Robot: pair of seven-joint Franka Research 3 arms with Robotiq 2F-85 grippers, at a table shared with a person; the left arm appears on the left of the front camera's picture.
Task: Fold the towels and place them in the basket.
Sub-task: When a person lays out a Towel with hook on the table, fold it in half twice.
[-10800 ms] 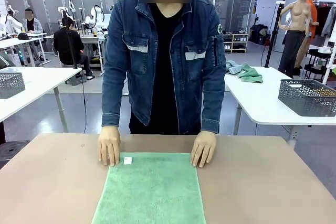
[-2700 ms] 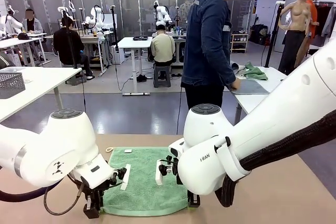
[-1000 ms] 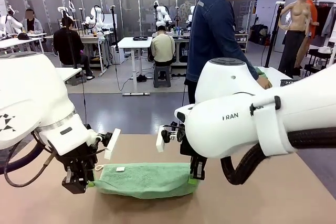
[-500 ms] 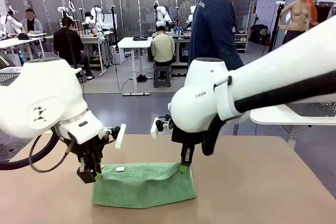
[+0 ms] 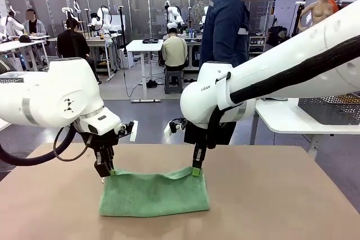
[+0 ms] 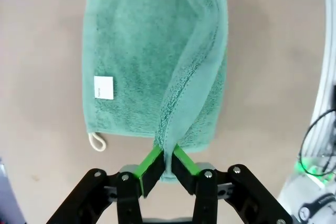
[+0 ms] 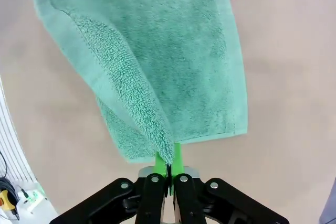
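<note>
Towel corners hidden inside clamped left hand, right hand, edge lifted

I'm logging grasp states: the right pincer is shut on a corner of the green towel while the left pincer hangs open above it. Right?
Not quite. The left pincer is not open: it too is shut on the green towel, pinching its raised edge, as the left wrist view shows. The right pincer is shut on a corner, as stated.
</note>
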